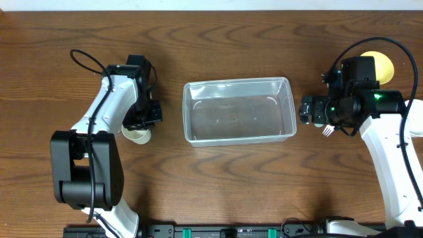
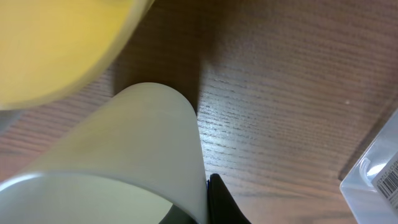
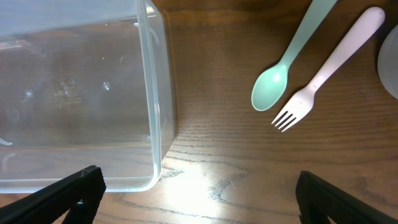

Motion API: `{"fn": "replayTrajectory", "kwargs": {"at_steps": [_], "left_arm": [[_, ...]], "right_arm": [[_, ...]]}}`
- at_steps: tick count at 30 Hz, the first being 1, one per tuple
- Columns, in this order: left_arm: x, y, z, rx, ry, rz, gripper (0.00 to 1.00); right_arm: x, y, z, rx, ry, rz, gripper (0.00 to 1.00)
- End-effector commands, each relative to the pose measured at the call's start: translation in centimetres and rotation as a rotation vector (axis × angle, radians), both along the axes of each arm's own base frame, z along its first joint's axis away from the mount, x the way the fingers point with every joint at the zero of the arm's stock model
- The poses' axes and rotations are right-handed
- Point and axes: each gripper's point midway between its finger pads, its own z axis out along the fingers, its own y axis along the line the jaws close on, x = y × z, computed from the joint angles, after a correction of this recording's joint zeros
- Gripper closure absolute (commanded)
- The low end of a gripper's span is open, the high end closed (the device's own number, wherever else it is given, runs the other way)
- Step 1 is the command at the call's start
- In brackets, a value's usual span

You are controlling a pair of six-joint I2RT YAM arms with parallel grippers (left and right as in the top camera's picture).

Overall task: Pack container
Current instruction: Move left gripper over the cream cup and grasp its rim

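Note:
The clear plastic container [image 1: 236, 83] stands empty at the table's middle. Its corner shows in the right wrist view [image 3: 159, 106] and the left wrist view [image 2: 375, 179]. A cream cup [image 1: 138, 136] stands left of it and fills the left wrist view [image 2: 124, 149]. My left gripper [image 1: 143, 123] is down on the cup, one finger outside its wall and one inside [image 2: 203, 204]. My right gripper [image 1: 307, 109] is open and empty just right of the container, high over bare wood [image 3: 205, 199]. A mint spoon [image 3: 280, 74] and a pink fork [image 3: 323, 71] lie beside it.
A yellow round thing [image 1: 382, 65] sits at the far right behind the right arm. A blurred yellow object [image 2: 56, 43] lies close behind the cream cup. A pale cup's edge [image 3: 392, 68] shows at the right. The fork also shows from overhead [image 1: 328, 130].

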Motion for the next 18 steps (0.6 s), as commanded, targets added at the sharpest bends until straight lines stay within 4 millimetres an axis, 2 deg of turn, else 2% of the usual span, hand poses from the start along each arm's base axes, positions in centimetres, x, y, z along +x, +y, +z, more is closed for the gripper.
{"fn": "replayTrajectory", "kwargs": {"at_steps": [1,4,9,12,15,18], "left_arm": [[0.3,-1.1,2.9,-0.006,-0.067,-0.032,0.94],[0.3,-3.0,6.3,-0.019,-0.145,-0.093,0.94],[1.7,-7.5,14.8,-0.040,-0.424,-0.230,0.94],[2.6,-10.6,18.4,-0.062,-0.553,-0.306,0.94],[3.5,-13.6,18.8,-0.097,-0.609,-0.364,0.94],[4.2,-15.8,16.9,-0.104,-0.585,-0.407,0.94]], "right_arm": [[0.4,-0.3,0.5,0.001,-0.012,-0.023,0.01],[0.5,-0.4,0.5,-0.006,-0.015,-0.025,0.01],[0.5,-0.7,0.5,-0.023,-0.015,-0.031,0.01],[0.5,-0.7,0.5,-0.022,-0.016,-0.032,0.01],[0.5,-0.7,0.5,-0.022,-0.016,-0.032,0.01],[0.5,-0.7,0.5,-0.022,-0.015,-0.031,0.01]]}}
